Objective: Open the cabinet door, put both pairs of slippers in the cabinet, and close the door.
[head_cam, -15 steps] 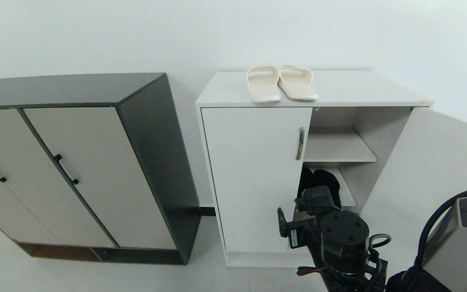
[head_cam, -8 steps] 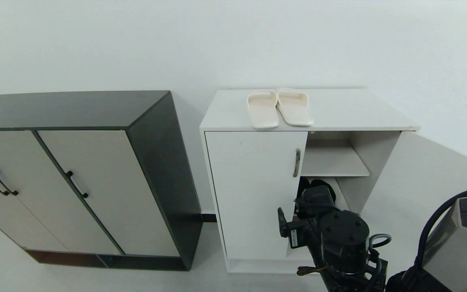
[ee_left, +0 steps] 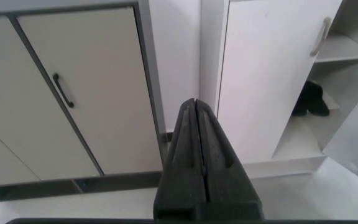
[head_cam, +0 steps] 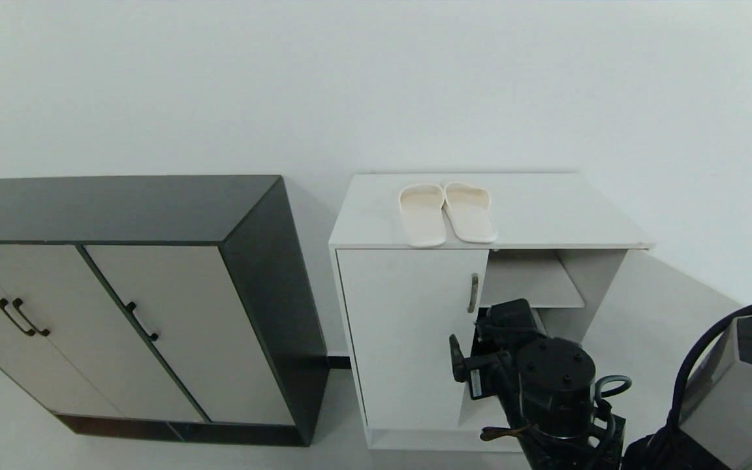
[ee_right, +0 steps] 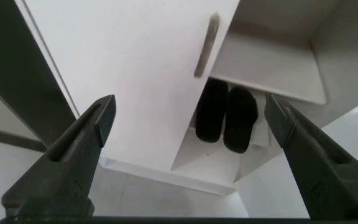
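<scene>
Right wrist view: slippers (ee_right: 227,118) beyond tool (ee_right: 190,107)

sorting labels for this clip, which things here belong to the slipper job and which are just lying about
In the job:
white cabinet, right side open
cream slippers, on its top
black slippers, on its lower shelf
right hand, open
left hand, shut, empty

Just there:
dark cabinet, both doors shut, beside the white one
</scene>
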Available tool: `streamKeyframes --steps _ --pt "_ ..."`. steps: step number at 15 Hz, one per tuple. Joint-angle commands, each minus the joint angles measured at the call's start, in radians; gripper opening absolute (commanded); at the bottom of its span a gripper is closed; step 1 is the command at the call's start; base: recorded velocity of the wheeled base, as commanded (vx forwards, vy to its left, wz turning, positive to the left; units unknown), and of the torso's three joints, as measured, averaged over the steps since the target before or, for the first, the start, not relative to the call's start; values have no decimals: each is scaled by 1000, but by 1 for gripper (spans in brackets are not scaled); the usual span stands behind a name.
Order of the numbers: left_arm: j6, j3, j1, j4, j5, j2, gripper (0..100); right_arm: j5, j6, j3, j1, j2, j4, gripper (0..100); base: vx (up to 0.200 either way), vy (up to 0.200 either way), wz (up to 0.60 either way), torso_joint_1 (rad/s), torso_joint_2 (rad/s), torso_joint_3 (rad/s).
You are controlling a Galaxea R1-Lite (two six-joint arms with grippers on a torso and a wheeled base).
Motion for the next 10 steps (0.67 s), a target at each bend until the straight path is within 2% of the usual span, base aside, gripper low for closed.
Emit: streamKeyframes --steps 1,3,5,8,10 --pt "0 1 0 1 1 0 0 5 -7 -28 0 -7 4 100 0 0 0 266 -588 -339" --pt "0 1 0 1 -1 0 0 3 -14 -101 -1 -49 63 100 0 0 0 273 -603 -337" --pt "1 1 0 1 -1 0 0 3 28 -228 -1 -110 305 100 0 0 0 122 -278 -156" --pt "1 1 0 1 -1 0 0 5 237 -497 -17 -107 682 100 0 0 0 14 -19 -12" --pt "1 1 0 1 -1 0 0 5 325 -617 -28 -101 848 100 0 0 0 0 0 0"
